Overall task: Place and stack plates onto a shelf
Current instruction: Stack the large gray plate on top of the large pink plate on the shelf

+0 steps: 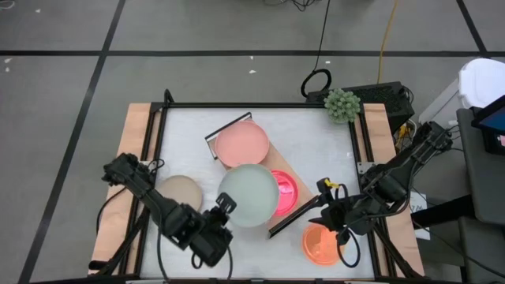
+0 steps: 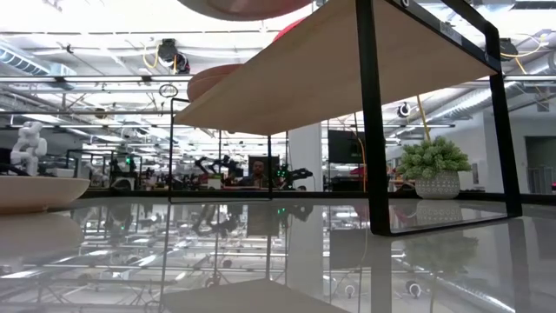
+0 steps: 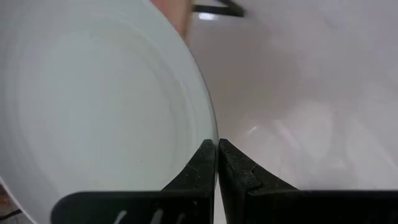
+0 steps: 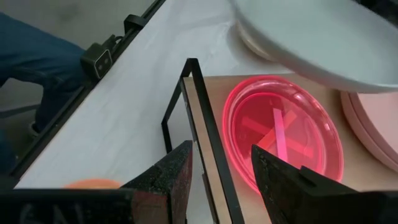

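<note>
The left pincer (image 1: 224,207) is pinching the rim of a pale grey-green plate (image 1: 248,194), holding it over the shelf (image 1: 276,222) and partly covering the hot-pink divided plate (image 1: 282,193) lying on the board beside a dusty-pink plate (image 1: 241,144). The right pincer (image 1: 325,189) is waiting with fingers spread just beside the shelf's near end, apparently gripping nothing. A beige plate (image 1: 180,190) and an orange plate (image 1: 321,244) are sitting on the bench (image 1: 316,142)

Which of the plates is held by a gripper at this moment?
The pale grey-green plate. The left gripper is shut on its rim and holds it over the shelf. The dusty-pink plate, hot-pink plate, beige plate and orange plate lie free.
</note>
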{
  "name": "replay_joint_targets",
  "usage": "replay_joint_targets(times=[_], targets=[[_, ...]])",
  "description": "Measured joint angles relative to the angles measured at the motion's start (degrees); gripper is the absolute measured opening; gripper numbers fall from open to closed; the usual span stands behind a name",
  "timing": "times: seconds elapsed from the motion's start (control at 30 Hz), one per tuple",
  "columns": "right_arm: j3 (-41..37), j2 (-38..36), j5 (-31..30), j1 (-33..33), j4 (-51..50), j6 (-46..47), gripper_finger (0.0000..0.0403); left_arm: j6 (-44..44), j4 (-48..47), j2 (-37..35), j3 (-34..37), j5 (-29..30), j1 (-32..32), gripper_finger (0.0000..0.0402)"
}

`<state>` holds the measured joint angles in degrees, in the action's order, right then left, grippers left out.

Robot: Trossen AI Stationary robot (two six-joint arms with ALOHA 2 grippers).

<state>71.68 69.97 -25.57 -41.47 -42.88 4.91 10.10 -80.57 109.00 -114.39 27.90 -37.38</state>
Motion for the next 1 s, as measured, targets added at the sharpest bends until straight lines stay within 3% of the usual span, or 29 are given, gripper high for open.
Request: replay_joint_targets(times=[0.43,0.7,1.0], targets=[[0.0,-0.1,-0.1,0.0,-0.5,0.0,0.0148,9.8,-0.6,-8.4,0.0,0.6,11.1,0.0005],[0.0,-0.1,-0.1,0.0,-0.7,0.0,0.0148,15.2,-0.6,-9.7,0.0,-5.5,20.9,0.0005],[0.0,-0.1,0.1,0.0,-1.1,0.0,0.0148,14.7,-0.8,-9.7,1.3,-12.1,27.9,0.0005]])
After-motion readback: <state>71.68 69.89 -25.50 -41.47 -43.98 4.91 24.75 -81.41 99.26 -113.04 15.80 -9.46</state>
